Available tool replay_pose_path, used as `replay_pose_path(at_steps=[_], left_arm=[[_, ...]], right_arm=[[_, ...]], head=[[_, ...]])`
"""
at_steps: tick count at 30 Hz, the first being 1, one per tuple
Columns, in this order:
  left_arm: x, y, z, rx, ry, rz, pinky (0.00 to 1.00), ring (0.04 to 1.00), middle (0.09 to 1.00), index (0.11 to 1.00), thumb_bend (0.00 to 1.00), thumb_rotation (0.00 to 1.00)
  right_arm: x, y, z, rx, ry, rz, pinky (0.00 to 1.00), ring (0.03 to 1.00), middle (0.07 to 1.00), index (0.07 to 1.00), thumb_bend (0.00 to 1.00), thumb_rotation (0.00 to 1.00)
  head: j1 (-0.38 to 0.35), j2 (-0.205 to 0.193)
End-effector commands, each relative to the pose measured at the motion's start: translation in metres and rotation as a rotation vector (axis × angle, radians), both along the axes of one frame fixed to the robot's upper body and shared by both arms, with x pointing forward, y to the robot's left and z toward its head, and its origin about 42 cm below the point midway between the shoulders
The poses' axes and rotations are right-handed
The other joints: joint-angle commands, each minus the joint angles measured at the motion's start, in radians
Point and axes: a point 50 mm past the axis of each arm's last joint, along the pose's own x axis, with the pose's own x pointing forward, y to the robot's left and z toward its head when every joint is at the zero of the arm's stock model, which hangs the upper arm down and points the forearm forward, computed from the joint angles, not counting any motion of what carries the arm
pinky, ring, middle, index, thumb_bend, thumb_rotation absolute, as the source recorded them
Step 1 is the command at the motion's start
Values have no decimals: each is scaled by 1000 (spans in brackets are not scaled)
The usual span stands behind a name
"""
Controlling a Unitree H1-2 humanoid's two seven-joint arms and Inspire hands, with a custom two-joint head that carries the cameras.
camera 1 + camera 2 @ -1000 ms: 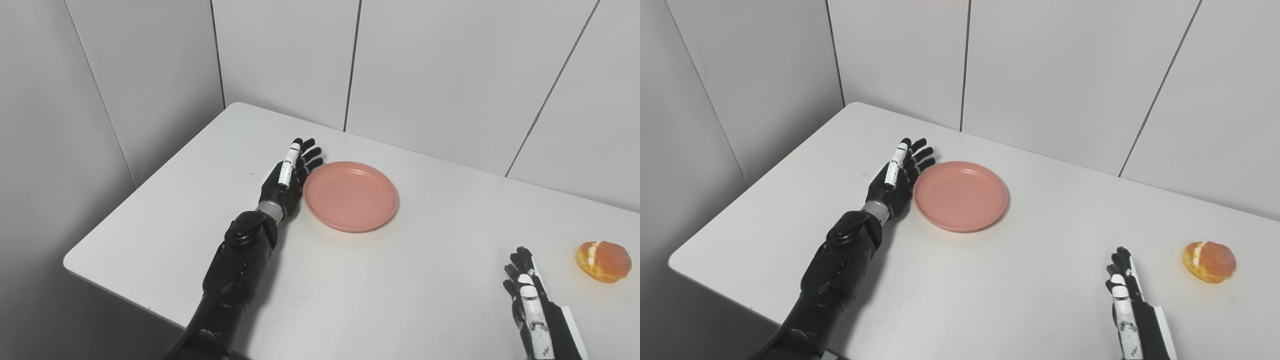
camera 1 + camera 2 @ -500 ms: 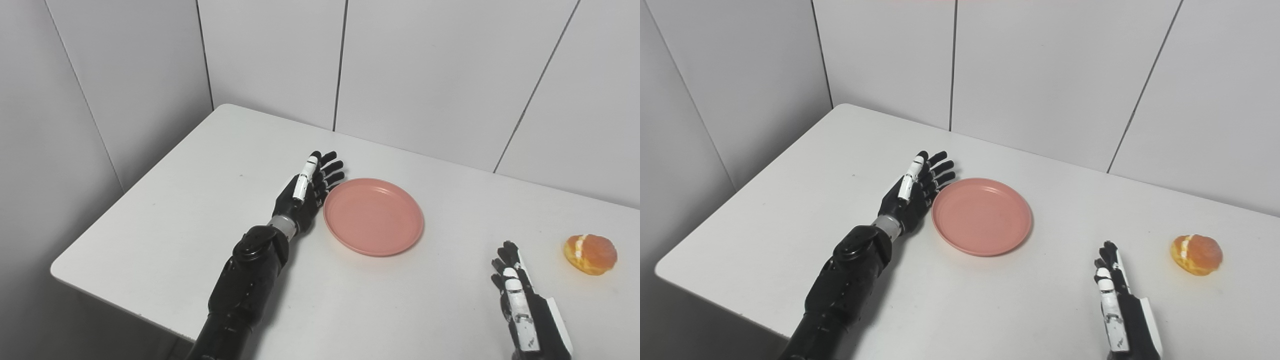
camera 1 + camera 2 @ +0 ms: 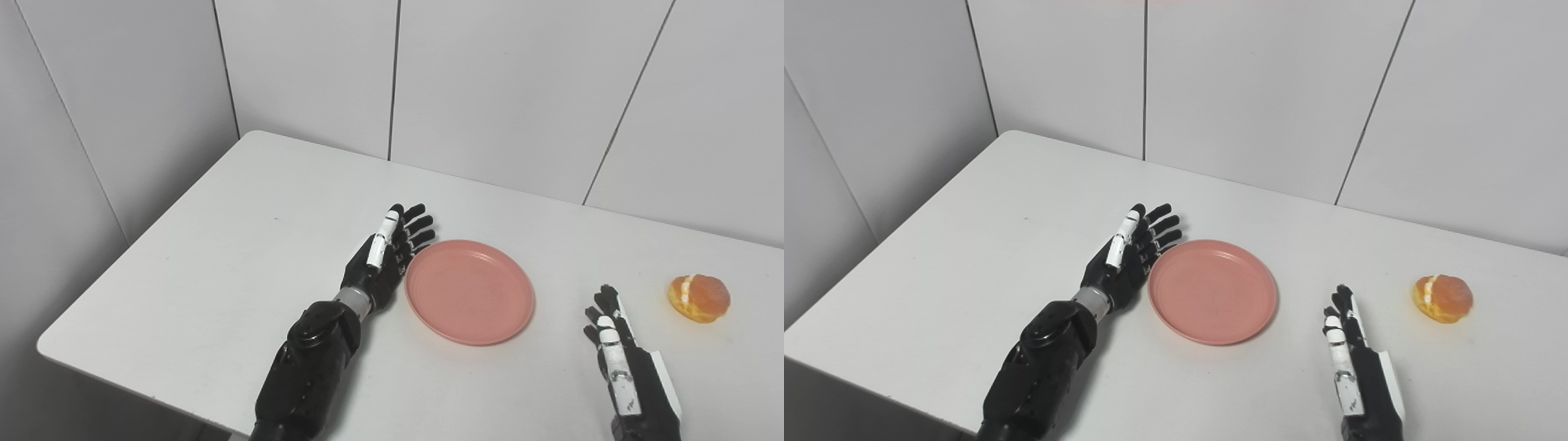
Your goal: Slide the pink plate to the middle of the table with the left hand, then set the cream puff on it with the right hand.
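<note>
While the left hand (image 3: 384, 263) stands on edge against the left rim of the pink plate (image 3: 469, 291), its fingers are stretched out and grasp nothing. The right hand (image 3: 618, 355) lies with fingers extended and empty, right of the plate. The cream puff (image 3: 699, 297) sits on the white table (image 3: 214, 263), apart from that hand.

No legible text, label, brand, number or sign is appearing on any surface in either view; all visible surfaces are showing plain, unmarked finishes.
</note>
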Motion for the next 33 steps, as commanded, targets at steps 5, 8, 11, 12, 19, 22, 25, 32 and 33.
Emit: replay_pose_path(at_steps=[5, 8, 11, 12, 19, 22, 25, 32, 33], left_arm=[[-15, -9, 7, 23, -8, -27, 878, 893, 902, 877, 403, 1000], [-21, -11, 10, 29, -20, -28, 874, 887, 895, 870, 409, 1000], [-25, -11, 13, 34, -23, -25, 876, 886, 893, 866, 415, 1000], [-27, -11, 13, 34, -23, -24, 885, 895, 901, 875, 421, 1000], [-34, -6, 14, 24, -31, -16, 913, 913, 915, 888, 431, 1000], [-37, -5, 13, 18, -31, -17, 916, 913, 914, 886, 424, 1000], [-40, -4, 12, 9, -37, -12, 918, 914, 915, 886, 419, 1000], [-46, -6, 15, 42, -65, 12, 916, 908, 906, 880, 412, 1000], [-46, -6, 15, 43, -65, 15, 919, 908, 905, 880, 412, 1000]], right_arm=[[5, 7, 18, -3, -52, -1, 957, 960, 992, 998, 194, 1000], [5, 8, 18, -6, -52, 5, 965, 964, 995, 999, 204, 1000], [6, 9, 18, -3, -49, 5, 964, 966, 998, 1000, 202, 1000], [6, 9, 18, -3, -48, 5, 962, 966, 998, 1000, 199, 1000], [7, 11, 18, -7, -52, 0, 964, 962, 992, 991, 198, 1000], [6, 12, 17, -11, -52, 3, 971, 961, 990, 992, 208, 1000], [4, 13, 18, -9, -44, 1, 979, 962, 988, 992, 207, 1000], [2, 13, 18, -29, -40, -18, 966, 961, 985, 992, 222, 1000], [2, 13, 18, -31, -40, -20, 969, 963, 986, 992, 229, 1000]], head=[[-33, 16], [-41, 22], [-56, 29], [-56, 29], [-87, 35], [-115, 31], [-152, 28], [-201, 17], [-217, 13]])
